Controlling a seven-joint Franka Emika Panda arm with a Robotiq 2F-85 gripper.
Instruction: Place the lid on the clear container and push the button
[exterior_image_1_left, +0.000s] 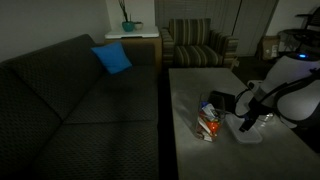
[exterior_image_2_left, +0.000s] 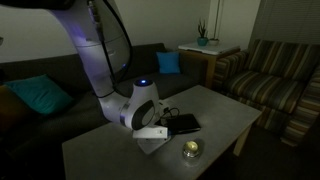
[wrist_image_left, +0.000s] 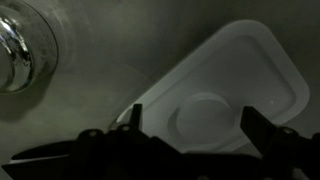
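Note:
The lid (wrist_image_left: 245, 70) is a pale, rounded rectangle lying flat on the table, with a round raised disc in its middle. My gripper (wrist_image_left: 196, 118) is open just above it, one finger on each side of the disc, holding nothing. In both exterior views the gripper (exterior_image_1_left: 247, 122) (exterior_image_2_left: 150, 134) hangs low over the lid (exterior_image_1_left: 252, 132) (exterior_image_2_left: 153, 146). The clear container (exterior_image_1_left: 209, 122) with red, orange and white contents stands upright on the table, a little way from the gripper. In an exterior view the arm hides it.
A black box (exterior_image_1_left: 222, 100) (exterior_image_2_left: 183, 123) lies on the grey table (exterior_image_1_left: 190, 90) beside the container. A small round glass jar (exterior_image_2_left: 190, 150) (wrist_image_left: 14, 45) stands close to the lid. A dark sofa (exterior_image_1_left: 70, 100) runs along one side of the table, and an armchair (exterior_image_1_left: 195, 45) stands beyond it.

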